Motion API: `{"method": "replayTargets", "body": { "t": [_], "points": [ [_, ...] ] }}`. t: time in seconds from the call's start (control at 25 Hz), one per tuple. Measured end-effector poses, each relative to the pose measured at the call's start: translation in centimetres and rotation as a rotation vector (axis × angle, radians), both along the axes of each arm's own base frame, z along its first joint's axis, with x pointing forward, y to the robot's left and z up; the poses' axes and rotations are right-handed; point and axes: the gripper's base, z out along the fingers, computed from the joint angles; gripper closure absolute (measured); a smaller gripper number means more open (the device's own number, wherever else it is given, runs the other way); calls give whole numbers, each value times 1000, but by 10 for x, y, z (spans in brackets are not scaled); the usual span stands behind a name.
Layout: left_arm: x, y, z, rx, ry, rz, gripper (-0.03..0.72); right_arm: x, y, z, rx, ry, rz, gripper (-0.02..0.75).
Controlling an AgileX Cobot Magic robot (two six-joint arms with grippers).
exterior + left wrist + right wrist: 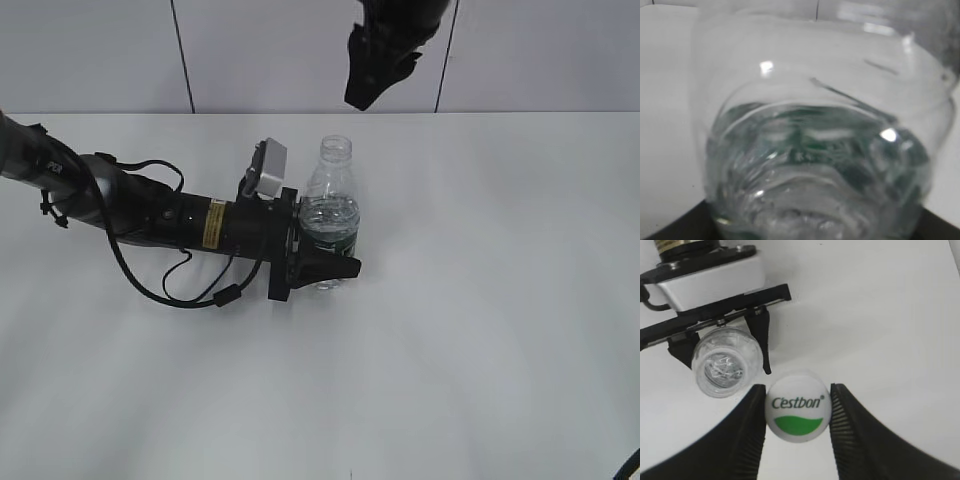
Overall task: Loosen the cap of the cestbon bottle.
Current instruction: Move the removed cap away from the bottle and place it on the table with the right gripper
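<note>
Cap (798,412) between the right jaws.

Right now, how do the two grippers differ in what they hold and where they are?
The left gripper is low at the table, clamped around the bottle's labelled middle; the right gripper is raised above it, pinching the white cap. The left gripper lies sideways; the right points down. The bottle's neck is open, the cap off it. Both are closed on something.

In the exterior view, the right gripper's fingers hide the cap between them. At the left gripper (810,227), the cestbon bottle (815,150) blurs, overfilling the frame.
</note>
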Motion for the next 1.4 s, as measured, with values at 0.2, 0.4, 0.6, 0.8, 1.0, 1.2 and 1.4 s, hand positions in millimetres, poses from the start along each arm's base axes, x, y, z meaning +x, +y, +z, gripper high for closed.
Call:
{"method": "replayTargets", "body": {
  "t": [0.2, 0.4, 0.6, 0.8, 1.0, 1.2, 1.4],
  "points": [
    [0, 0, 0, 1, 0, -1, 279, 19, -35, 1, 72, 78, -319, 442],
    [0, 0, 0, 1, 0, -1, 279, 41, -89, 1, 155, 151, -683, 442],
    [0, 0, 0, 0, 0, -1, 279, 51, -131, -11, 166, 205, -891, 442],
    [0, 0, 0, -1, 0, -1, 279, 44, -149, -54, 98, 317, -969, 442],
    [0, 0, 0, -1, 0, -1, 279, 37, -152, -95, 94, 338, -1028, 442],
    [0, 0, 0, -1, 0, -1, 279, 28, -159, -131, 94, 335, -1103, 442],
    [0, 0, 0, -1, 0, -1, 279, 19, -178, -155, 83, 333, -1188, 442]
  ]
}}
